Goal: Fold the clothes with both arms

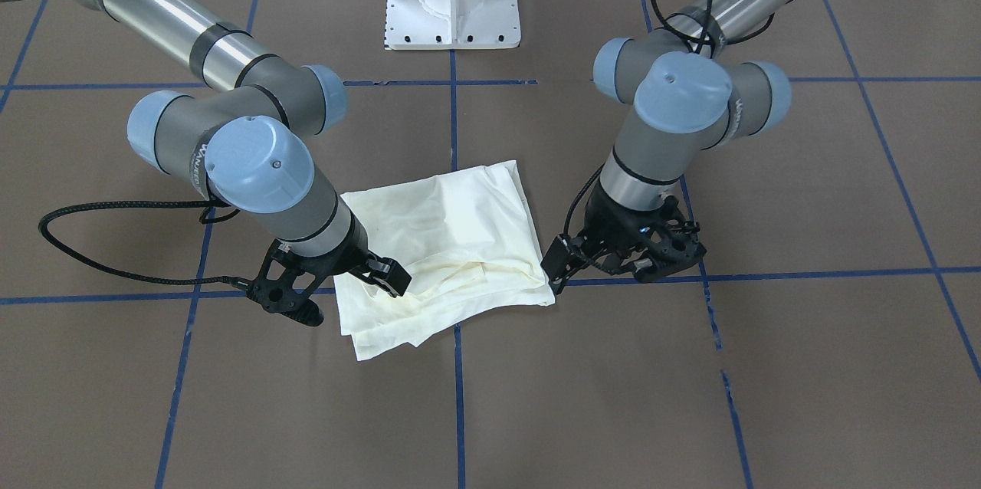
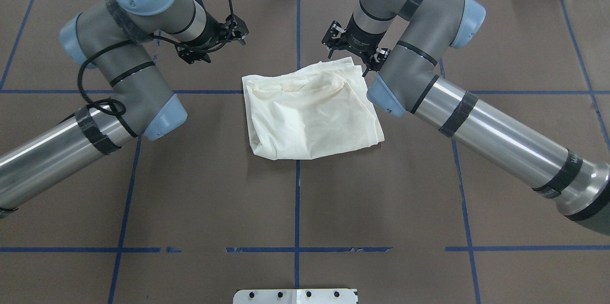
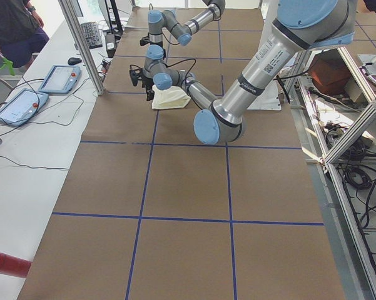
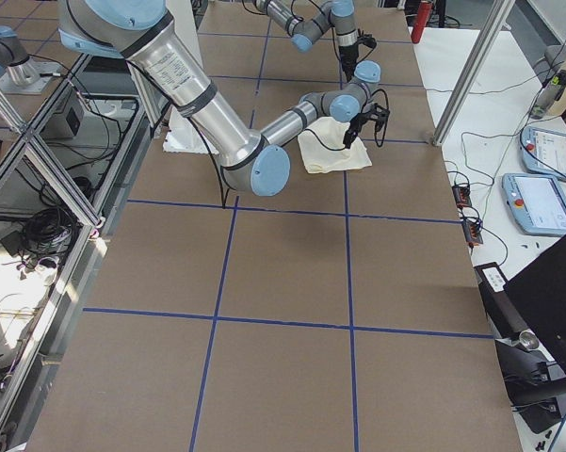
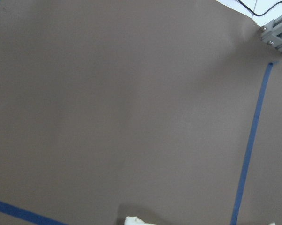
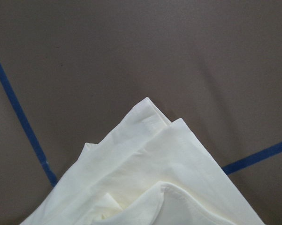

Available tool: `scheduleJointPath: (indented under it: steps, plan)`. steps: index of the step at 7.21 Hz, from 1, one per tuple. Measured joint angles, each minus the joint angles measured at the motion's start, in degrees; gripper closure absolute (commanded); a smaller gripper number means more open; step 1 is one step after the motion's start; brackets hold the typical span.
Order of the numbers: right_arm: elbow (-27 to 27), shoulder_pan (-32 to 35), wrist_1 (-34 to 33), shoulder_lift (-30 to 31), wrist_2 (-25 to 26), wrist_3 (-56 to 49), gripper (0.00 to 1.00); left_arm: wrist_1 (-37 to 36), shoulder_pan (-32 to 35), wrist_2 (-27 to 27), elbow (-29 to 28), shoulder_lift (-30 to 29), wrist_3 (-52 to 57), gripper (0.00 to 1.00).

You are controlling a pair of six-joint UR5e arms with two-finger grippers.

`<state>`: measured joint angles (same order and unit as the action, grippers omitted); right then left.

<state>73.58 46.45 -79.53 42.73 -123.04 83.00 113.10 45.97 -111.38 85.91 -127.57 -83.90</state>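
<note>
In the upper left of the overhead view the left pincer (image 2: 214, 39) is held over bare tabletop (image 2: 190, 189), apart from the cloth. Only a sliver of pale fabric is caught at the bottom edge of its wrist view, and its jaws are apart. At the centre the cream T-shirt (image 2: 310, 113) is laid as a rumpled, several-layered bundle, roughly square and slightly longer across the frame, over the crossing of two blue tape lines (image 2: 296, 199); no print is seen. At the bundle's upper right corner the right pincer (image 2: 352, 46) is poised, with that corner framed squarely in its wrist view. Nothing is seen gripped, and its jaws are apart too. The right arm is thus judged the nearer, the cloth lying down-frame and to the left of it. A reach to the right and down-frame is called for from the left pincer before the upper left corner can be taken.
</note>
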Motion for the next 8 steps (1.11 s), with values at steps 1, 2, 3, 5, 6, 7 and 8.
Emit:
scheduleJointPath:
  steps: [1,2,3,5,6,7,8]
  plan:
    - [1.9,0.3,-4.4,0.6,0.5,-5.2,0.00,0.1,-1.1,-0.7,2.4,2.0,0.5,0.00]
    - [5.1,1.4,-8.5,2.7,0.9,-12.1,0.00,1.2,-3.3,-1.2,3.3,2.8,-0.5,0.00]
    - [7.9,3.2,-10.5,5.5,0.8,-18.5,0.00,4.2,-5.5,-1.4,3.4,3.8,-3.5,0.00]
    - [10.0,6.5,-11.4,8.8,0.4,-26.9,0.00,13.2,-9.4,-1.3,3.0,6.4,-11.2,0.00]
    - [10.4,7.8,-11.4,9.6,0.1,-29.1,0.00,15.3,-10.9,-1.1,2.7,6.5,-13.6,0.00]
    - [10.9,8.6,-11.4,10.4,0.0,-30.5,0.00,17.1,-11.8,-1.0,2.1,6.4,-14.9,0.00]
    - [11.0,9.0,-11.4,10.6,-0.1,-31.0,0.00,19.6,-12.2,-0.9,1.0,6.2,-15.7,0.00]
